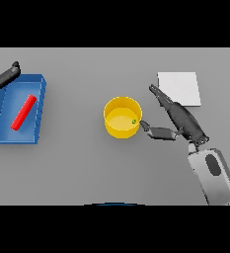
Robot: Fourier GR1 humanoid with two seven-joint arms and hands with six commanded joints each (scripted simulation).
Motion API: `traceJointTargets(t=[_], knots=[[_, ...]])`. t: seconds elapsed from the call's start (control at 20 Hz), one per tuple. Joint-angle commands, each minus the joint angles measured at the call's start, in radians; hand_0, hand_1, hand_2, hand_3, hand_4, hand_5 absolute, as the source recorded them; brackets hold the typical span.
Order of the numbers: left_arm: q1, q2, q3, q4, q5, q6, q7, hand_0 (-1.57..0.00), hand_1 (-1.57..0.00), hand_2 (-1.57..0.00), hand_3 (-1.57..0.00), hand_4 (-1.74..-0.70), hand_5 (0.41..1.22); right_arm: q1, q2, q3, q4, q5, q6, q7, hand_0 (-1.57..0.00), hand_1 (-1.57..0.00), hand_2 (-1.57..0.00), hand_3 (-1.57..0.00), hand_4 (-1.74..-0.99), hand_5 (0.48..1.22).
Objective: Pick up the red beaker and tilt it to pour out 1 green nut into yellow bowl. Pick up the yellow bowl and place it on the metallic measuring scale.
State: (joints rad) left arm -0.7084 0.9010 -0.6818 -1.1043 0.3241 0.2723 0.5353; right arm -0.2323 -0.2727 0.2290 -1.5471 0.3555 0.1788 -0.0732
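A yellow bowl [122,116] stands at the table's middle with one green nut [134,121] inside, near its right wall. My right hand [183,121] is open just right of the bowl, its thumb tip almost at the rim and its fingers pointing up-left, apart from the bowl. The red beaker [23,112] lies on its side in a blue tray [37,109] at the left. My left hand [4,76] shows at the far left edge, above the tray's top corner, fingers fairly straight. A flat pale square, the scale [179,88], lies behind the right hand.
The blue tray's walls stand up around the beaker at the left. Grey tabletop [87,168] stretches in front of the bowl and between bowl and tray.
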Motion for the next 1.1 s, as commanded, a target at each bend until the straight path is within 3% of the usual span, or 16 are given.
traceJointTargets(t=[0.0, 0.15, 0.4, 0.7, 1.05], knots=[[0.002, 0.002, -0.002, 0.005, -0.004, -0.002, -0.002, 0.0, 0.0, 0.0, 0.0, -0.74, 0.709, -0.019, -0.025, 0.025, 0.014, 0.037, 0.018, 0.0, 0.0, 0.0, 0.0, 0.0, -1.26, 0.656], [0.01, 0.007, 0.009, 0.01, 0.01, -0.009, -0.023, 0.0, 0.0, 0.0, 0.0, -0.75, 0.709, -0.107, -0.074, 0.112, 0.034, 0.155, 0.057, 0.01, 0.0, 0.0, 0.0, 0.0, -1.234, 0.627], [0.019, -0.014, 0.004, 0.016, 0.012, -0.006, -0.048, 0.0, 0.0, 0.0, 0.0, -0.75, 0.714, -0.236, -0.115, 0.22, 0.114, 0.257, 0.138, -0.044, 0.0, 0.0, 0.0, 0.0, -1.234, 0.62], [0.029, -0.01, 0.025, 0.017, 0.035, -0.009, -0.081, 0.0, 0.0, 0.0, 0.0, -0.77, 0.721, -0.326, -0.115, 0.317, 0.178, 0.322, 0.217, -0.073, 0.0, 0.0, 0.0, 0.0, -1.212, 0.645], [0.033, -0.009, 0.03, 0.011, 0.04, -0.004, -0.083, 0.0, 0.0, 0.0, 0.0, -0.8, 0.727, -0.379, -0.103, 0.371, 0.288, 0.368, 0.222, -0.122, 0.0, 0.0, 0.0, 0.0, -1.242, 0.664]])
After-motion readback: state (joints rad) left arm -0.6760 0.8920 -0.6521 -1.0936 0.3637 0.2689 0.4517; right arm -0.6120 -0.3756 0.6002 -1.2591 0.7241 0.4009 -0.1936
